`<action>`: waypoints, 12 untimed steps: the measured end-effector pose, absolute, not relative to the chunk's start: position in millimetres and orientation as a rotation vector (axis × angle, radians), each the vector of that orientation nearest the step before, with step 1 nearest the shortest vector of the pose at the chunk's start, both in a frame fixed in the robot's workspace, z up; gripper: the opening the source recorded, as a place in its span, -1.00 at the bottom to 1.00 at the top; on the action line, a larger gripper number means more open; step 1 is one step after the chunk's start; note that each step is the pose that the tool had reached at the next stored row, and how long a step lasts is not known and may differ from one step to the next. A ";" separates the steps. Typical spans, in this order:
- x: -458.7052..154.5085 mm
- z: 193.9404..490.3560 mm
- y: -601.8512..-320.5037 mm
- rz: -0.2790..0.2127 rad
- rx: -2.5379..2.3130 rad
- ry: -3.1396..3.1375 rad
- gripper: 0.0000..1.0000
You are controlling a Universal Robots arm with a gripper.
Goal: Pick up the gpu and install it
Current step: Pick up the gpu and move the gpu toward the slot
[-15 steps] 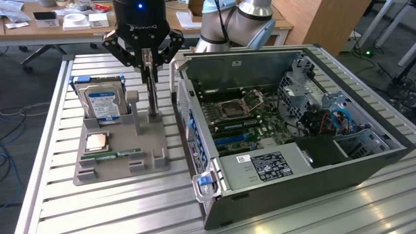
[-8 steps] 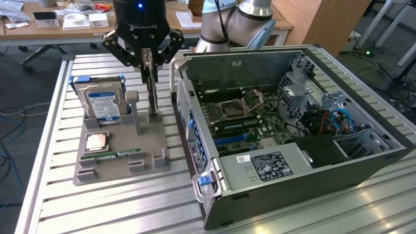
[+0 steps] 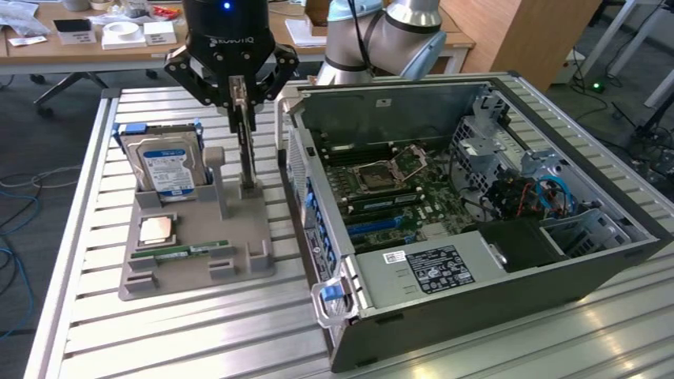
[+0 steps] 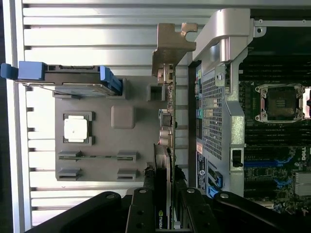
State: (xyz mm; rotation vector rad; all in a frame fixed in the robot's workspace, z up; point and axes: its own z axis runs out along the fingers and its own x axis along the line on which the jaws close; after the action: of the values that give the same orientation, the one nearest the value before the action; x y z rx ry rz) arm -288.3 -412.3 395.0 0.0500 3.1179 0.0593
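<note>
The gpu [image 3: 245,154] is a thin dark card standing upright and edge-on in the grey holder [image 3: 189,275], at the side nearest the open computer case [image 3: 463,268]. My gripper [image 3: 241,99] hangs straight above it, its black fingers [image 3: 234,93] closed on the card's top edge. In the wrist view the two fingers [image 4: 146,204] press on either side of the gpu [image 4: 165,131], whose metal bracket [image 4: 168,48] sticks out at the far end. The card's lower edge looks level with the holder's slot posts.
The holder [image 4: 102,145] also carries a blue-labelled hard drive [image 3: 163,162] standing upright, a processor [image 3: 158,229] and a green memory stick [image 3: 195,251]. The case lies open with its motherboard [image 3: 400,197] facing up, on a slatted metal table [image 3: 158,339]. Desks stand behind.
</note>
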 end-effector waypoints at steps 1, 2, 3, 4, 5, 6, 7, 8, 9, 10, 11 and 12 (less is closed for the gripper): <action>-288.3 395.0 -412.3 0.059 0.050 3.118 -0.47; -288.3 395.1 -412.3 0.059 0.050 3.118 -0.47; -288.3 395.1 -412.3 0.059 0.050 3.118 -0.47; -288.3 395.1 -412.3 0.059 0.050 3.118 -0.47; -288.3 395.1 -412.3 0.059 0.050 3.118 -0.47; -288.3 395.1 -412.3 0.059 0.050 3.118 -0.47; -288.3 395.1 -412.3 0.059 0.050 3.118 -0.47; -288.3 395.1 -412.3 0.059 0.050 3.118 -0.47; -288.3 395.1 -412.3 0.059 0.050 3.118 -0.47; -288.3 395.1 -412.3 0.059 0.050 3.118 -0.47; -288.3 395.1 -412.3 0.059 0.050 3.118 -0.47; -288.3 395.1 -412.3 0.059 0.050 3.118 -0.47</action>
State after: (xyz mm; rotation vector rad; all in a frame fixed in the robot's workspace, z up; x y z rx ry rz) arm -288.3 -412.3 395.1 0.0500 3.1180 0.0592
